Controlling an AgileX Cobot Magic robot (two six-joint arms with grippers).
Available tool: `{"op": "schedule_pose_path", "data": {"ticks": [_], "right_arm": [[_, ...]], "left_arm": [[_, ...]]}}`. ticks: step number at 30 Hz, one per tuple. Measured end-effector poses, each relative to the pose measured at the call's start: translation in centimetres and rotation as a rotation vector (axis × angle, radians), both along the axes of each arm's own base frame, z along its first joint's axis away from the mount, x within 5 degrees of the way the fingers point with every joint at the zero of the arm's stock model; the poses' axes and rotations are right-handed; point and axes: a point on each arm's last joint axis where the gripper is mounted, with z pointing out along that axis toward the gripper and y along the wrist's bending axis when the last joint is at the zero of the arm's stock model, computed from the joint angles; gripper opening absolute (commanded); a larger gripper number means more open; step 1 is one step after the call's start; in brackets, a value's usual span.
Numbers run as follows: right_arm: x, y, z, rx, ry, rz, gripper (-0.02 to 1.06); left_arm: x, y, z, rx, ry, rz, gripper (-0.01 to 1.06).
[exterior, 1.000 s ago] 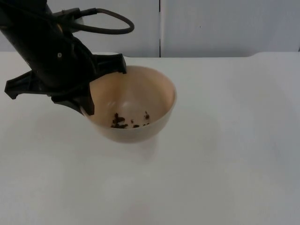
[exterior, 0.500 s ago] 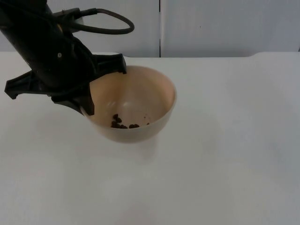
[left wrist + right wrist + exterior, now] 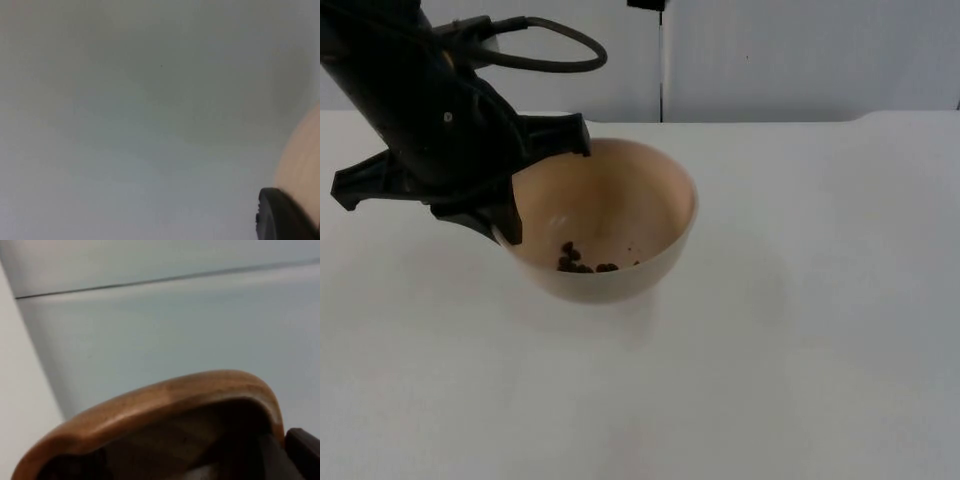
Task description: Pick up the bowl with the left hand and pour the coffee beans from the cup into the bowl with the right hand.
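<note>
Few coffee beans (image 3: 582, 262) in tan bowl (image 3: 620, 200), left hand (image 3: 535, 185) clamped on its rim, right hand (image 3: 280, 450) gripping wooden cup (image 3: 165, 415).

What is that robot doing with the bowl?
The left gripper is holding a cream bowl by its rim, lifted a little above the white table. A few coffee beans already lie at the bottom of the bowl. The right gripper is holding a brown wooden cup, seen from its wrist camera, away from the bowl. So some beans appear to have been poured in.
</note>
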Motion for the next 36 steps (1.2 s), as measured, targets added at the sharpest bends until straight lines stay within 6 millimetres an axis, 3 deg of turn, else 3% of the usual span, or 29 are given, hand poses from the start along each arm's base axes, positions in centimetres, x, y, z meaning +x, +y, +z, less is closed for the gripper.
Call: {"op": "schedule_pose_path", "data": {"ticks": [6, 21, 29, 36], "right_arm": [[0.8, -1.6, 0.3, 0.099, 0.102, -0.034, 0.00], [2.6, -3.9, -2.6, 0.256, 0.474, -0.111, 0.00], [4.6, -6.3, -3.9, 0.381, 0.672, -0.165, 0.00], [6.9, -9.0, -4.1, 0.463, 0.714, -0.215, 0.00]], "left_arm": [[0.0, 0.0, 0.0, -0.001, -0.002, 0.000, 0.00], [0.1, 0.0, 0.0, -0.002, -0.007, 0.001, 0.00], [0.1, 0.0, 0.0, -0.005, -0.014, 0.002, 0.00], [0.1, 0.0, 0.1, -0.005, -0.016, 0.002, 0.00]]}}
